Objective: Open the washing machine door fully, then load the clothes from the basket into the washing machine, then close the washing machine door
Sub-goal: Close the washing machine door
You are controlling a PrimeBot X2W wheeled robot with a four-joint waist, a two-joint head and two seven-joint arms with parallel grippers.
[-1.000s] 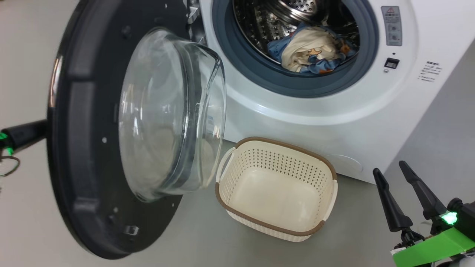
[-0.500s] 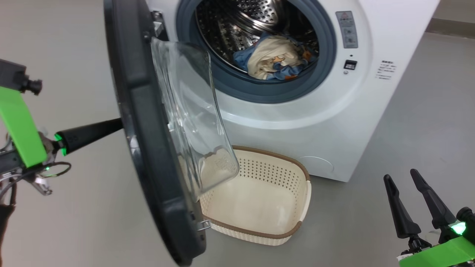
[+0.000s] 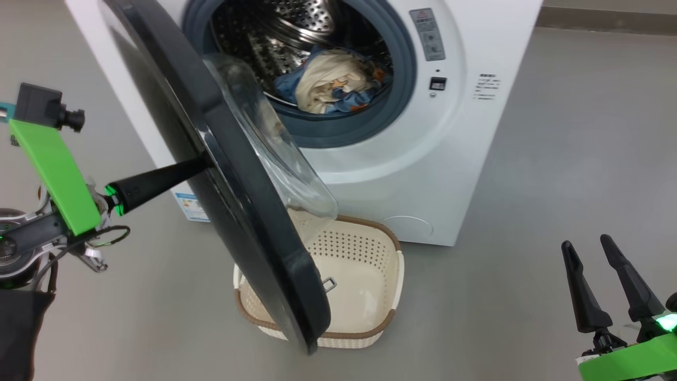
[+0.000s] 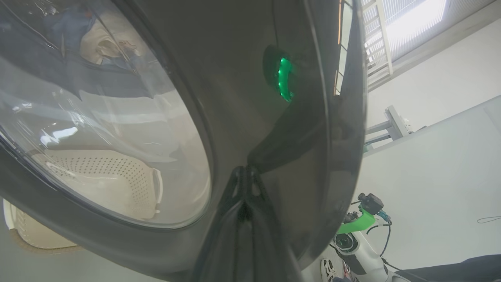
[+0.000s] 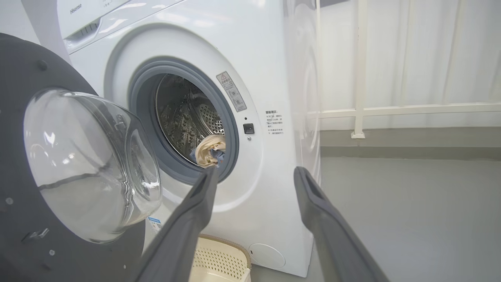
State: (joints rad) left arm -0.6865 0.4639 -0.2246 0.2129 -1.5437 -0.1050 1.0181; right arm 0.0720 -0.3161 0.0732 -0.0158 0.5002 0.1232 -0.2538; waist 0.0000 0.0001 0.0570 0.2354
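Glossy black round washing machine door (image 3: 232, 201) stands part-open, hinged at 9 o'clock of the opening, its clear bulging glass window (image 3: 280, 159) facing the drum. Looks like the closing step.

Blue bear-print and cream clothes (image 3: 330, 84) are heaped in the perforated steel drum (image 3: 296, 21), low and near the grey rubber seal (image 3: 391, 90). The cream perforated plastic basket (image 3: 344, 246) with its brown rim sits empty on the grey floor (image 3: 529, 264), at 6 o'clock of the big white front-loading washing machine (image 3: 402, 174). So loading reads as done.

Left end effector (image 3: 198, 165) is clenched with nothing in it, tips together against the door's outer face at 4 o'clock of the window in left wrist view. A closed pair makes one stiff pusher; no grasp needed to swing a hinged panel.

Right end effector (image 3: 586, 242) is released and empty, parked at 4 o'clock, well apart from the door's sweep.

Risks:
- The door's lower edge overlaps the basket in head view; clearance cannot be told.
- The heap is close to the seal and could get pinched.
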